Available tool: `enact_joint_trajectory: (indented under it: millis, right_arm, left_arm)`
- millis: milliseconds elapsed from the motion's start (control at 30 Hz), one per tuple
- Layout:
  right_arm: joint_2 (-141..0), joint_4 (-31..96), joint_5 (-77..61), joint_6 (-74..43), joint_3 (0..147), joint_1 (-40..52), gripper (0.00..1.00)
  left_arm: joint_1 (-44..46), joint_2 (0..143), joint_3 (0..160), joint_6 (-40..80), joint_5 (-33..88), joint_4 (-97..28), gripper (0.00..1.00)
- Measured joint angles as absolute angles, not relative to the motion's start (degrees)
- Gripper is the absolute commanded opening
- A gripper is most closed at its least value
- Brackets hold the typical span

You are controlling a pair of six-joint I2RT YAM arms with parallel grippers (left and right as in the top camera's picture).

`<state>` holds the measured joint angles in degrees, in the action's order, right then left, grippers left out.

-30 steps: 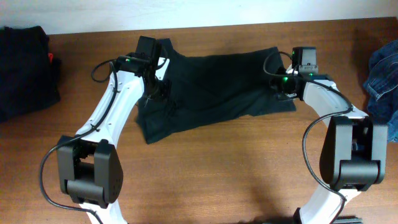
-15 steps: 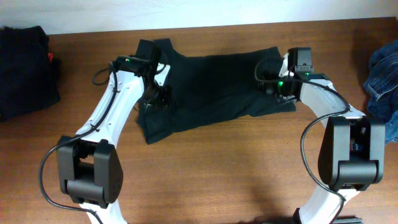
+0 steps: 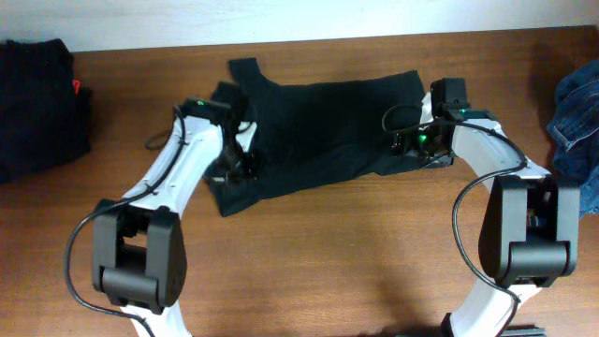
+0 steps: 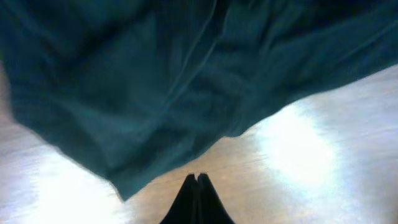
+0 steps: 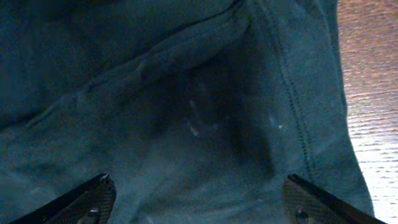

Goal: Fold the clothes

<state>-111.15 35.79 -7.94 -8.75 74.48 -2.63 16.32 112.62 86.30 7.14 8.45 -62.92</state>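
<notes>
The left arm (image 3: 173, 183) is reached from the table's (image 3: 328, 262) near edge toward its middle, and the left gripper (image 4: 196, 186) is seen pinched tight. The right arm (image 3: 491, 150) is arched inward; the right gripper (image 5: 199, 199) is spread wide, apparently pointed downward.
</notes>
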Motion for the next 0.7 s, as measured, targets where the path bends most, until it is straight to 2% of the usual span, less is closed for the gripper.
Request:
enact_joint_trajectory:
  millis: [400,700]
  right_arm:
    - [-110.83,34.41,-7.49,-1.56,74.48,-2.63,0.9]
    - [-110.83,35.73,-7.33,0.91,74.48,-2.63,0.9]
  left_arm:
    - [16.43,112.62,76.84,9.1,8.08,-54.68,0.0]
    - [16.43,112.62,74.35,9.32,5.13,-54.65,0.02]
